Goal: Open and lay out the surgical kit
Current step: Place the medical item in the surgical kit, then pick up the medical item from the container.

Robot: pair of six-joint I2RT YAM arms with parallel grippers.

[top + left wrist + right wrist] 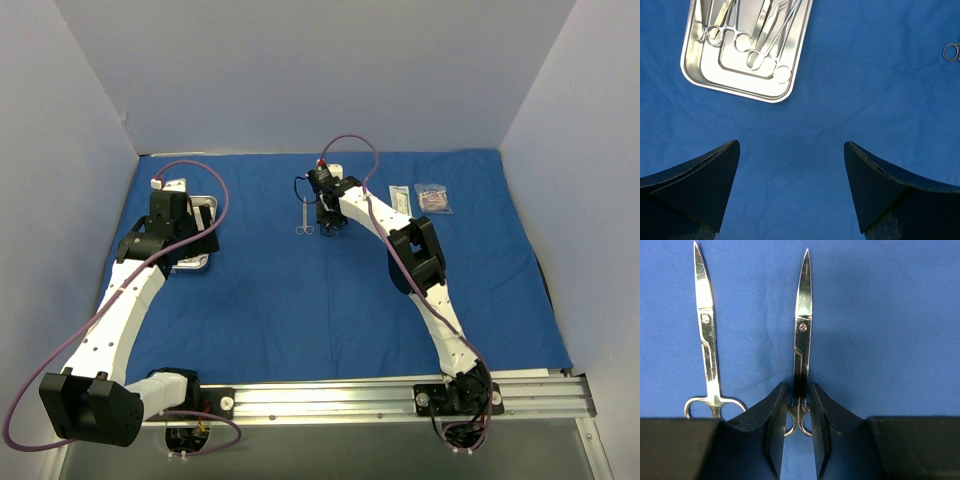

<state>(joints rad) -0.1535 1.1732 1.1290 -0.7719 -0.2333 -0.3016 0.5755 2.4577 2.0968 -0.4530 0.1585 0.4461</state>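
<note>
Now the right claw, narrow around the scissors, gripping or not I cannot tell, should open fully before lifting, not dragging the blue cloth; the left claw gapes wide, empty.

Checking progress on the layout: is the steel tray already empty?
No, the left wrist view shows several ring-handled tools lying inside the tray.
</note>
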